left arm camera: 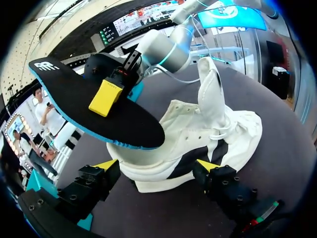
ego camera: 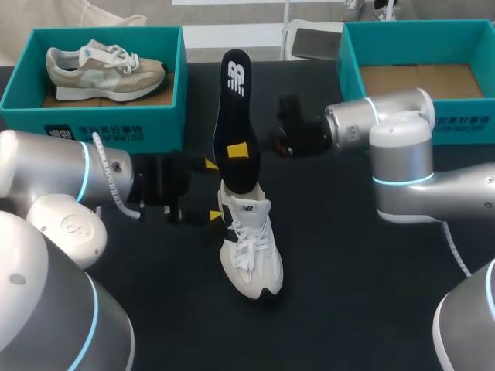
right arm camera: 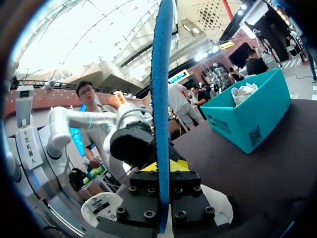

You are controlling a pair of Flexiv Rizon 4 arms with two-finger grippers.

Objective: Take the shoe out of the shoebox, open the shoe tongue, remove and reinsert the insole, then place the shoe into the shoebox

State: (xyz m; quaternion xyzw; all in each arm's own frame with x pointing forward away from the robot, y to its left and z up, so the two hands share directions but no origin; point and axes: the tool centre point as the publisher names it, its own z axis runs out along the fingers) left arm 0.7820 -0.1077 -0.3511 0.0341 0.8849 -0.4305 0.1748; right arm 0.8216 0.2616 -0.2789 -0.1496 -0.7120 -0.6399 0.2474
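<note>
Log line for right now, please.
right claw shut on black insole | insole over white sneaker opening | left claw open beside sneaker, empty | sneaker on table

A black tabletop (ego camera: 348,270) carried a teal box (ego camera: 100,127) at its far left corner. In the box, on a brown cardboard floor, lay a beige and grey sneaker (ego camera: 104,71) with white laces, its toe toward the tabletop's middle

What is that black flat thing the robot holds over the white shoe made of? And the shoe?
The insole looks like thin foam: matte black top, with a blue underside and edge. The shoe seems to be matte white fabric or a leather-like material, creased and soft-looking, with woven laces and a thicker, probably rubbery sole. I can't be certain.
</note>
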